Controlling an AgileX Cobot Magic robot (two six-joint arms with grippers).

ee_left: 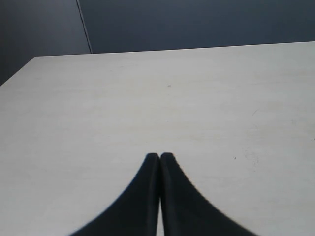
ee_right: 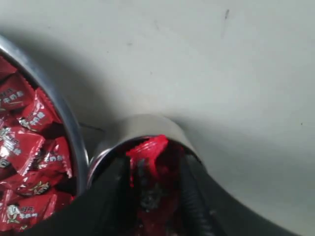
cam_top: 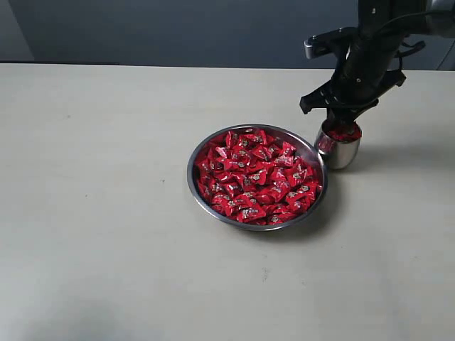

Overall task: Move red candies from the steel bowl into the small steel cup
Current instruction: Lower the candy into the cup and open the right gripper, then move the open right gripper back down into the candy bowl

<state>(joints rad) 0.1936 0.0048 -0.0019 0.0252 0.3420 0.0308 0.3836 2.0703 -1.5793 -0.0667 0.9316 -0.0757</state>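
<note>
The steel bowl (cam_top: pixel 190 170) sits mid-table, heaped with red candies (cam_top: pixel 254 177). Just to its right stands the small steel cup (cam_top: pixel 343 153), with red candies showing at its mouth. My right gripper (cam_top: pixel 343 119) hangs straight over the cup. In the right wrist view its jaws (ee_right: pixel 155 172) stand apart inside the cup's (ee_right: pixel 142 125) mouth, with a red candy (ee_right: pixel 147 150) lying loose between them on the others; the bowl's rim (ee_right: pixel 74 130) and candies (ee_right: pixel 27 142) are beside it. My left gripper (ee_left: pixel 159 156) is shut and empty over bare table, out of the exterior view.
The pale table (cam_top: pixel 99 213) stretches wide to the left of and in front of the bowl. A dark wall (cam_top: pixel 178 28) runs behind the table's far edge. The cup nearly touches the bowl's rim.
</note>
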